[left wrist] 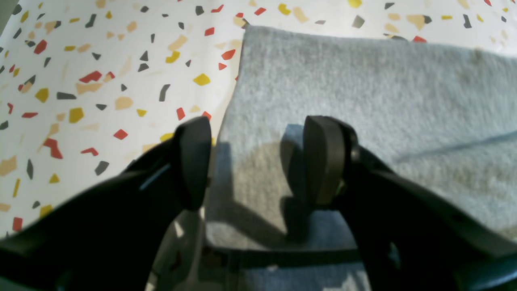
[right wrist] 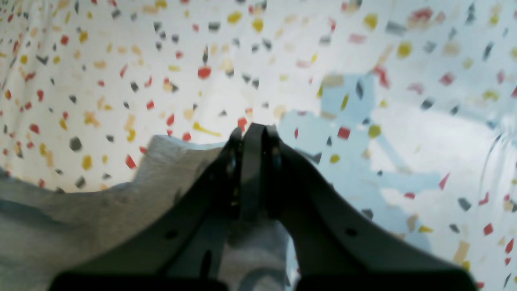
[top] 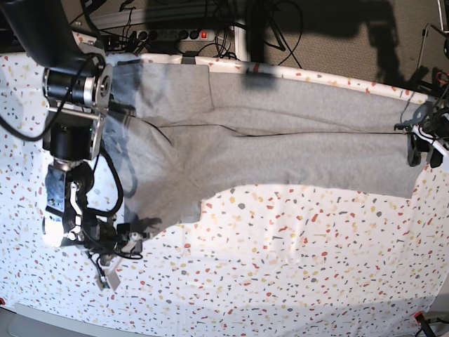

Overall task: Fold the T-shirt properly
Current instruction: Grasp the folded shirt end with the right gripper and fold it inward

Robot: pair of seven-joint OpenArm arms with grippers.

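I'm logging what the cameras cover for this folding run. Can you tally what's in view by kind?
T-shirt: 1
Grippers: 2, the left gripper open, the right gripper shut
Tabletop: 1
Total: 4

Free room: bare table (top: 280,267) from 10 to 2 o'clock; T-shirt (top: 280,144) blocks my 6 o'clock.

Base view looks down from overhead; both wrist views sit close over the same T-shirt (top: 280,147).
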